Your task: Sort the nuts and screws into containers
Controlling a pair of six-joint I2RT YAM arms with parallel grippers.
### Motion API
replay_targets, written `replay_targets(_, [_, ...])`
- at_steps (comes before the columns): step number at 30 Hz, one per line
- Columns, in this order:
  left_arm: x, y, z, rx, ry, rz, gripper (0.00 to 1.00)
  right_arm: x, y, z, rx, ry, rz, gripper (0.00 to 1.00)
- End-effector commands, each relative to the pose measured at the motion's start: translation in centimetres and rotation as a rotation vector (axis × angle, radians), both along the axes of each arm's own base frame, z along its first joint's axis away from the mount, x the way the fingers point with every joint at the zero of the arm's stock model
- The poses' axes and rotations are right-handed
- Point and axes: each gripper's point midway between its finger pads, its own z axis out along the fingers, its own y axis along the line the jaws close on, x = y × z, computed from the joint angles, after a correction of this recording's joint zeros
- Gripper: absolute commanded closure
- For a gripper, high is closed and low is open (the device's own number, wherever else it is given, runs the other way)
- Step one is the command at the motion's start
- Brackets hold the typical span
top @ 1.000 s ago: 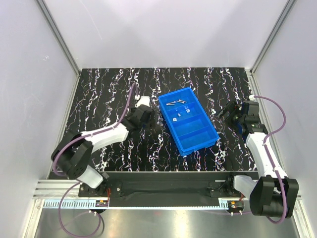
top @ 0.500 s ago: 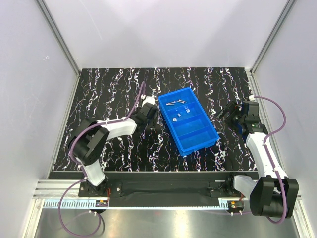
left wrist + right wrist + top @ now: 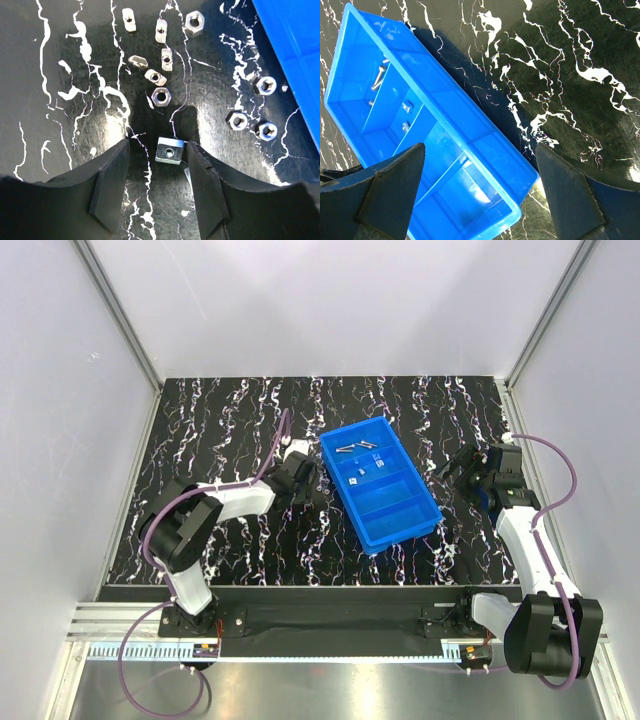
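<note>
On the desk (image 3: pixel 60 125), inside the left gripper (image 3: pixel 156 155), lay one square nut (image 3: pixel 169 151). The gripper was about half open. One side of it seemed to touch the nut, but it was not squeezing yet. More nuts (image 3: pixel 161 96) lay just past it, near the blue tray (image 3: pixel 292 40). Next, I think, it must close, lift, and drop the nut in the tray. The right gripper (image 3: pixel 480 150) hung wide open and empty.

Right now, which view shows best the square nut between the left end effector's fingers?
The left wrist view: the square nut lies clear between the fingers. In top external, the left end effector hides it; right wrist misses it.
</note>
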Motion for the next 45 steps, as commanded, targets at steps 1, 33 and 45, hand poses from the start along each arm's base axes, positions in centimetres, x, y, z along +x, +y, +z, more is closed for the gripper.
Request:
replay_targets(1, [0.0, 0.0, -0.3, -0.012, 0.003, 0.003, 0.48, 0.5, -0.1, 0.5, -0.016, -0.022, 0.002, 0.00])
replay_targets(33, [3.7, -18.3, 16.9, -0.350, -0.274, -0.353, 0.80, 0.4, 0.2, 0.3, -0.001, -0.029, 0.011, 0.00])
replay_targets(45, [4.1, -20.5, 11.9, -0.274, -0.183, -0.397, 0.66, 0.1, -0.4, 0.5, -0.031, -0.028, -0.005, 0.00])
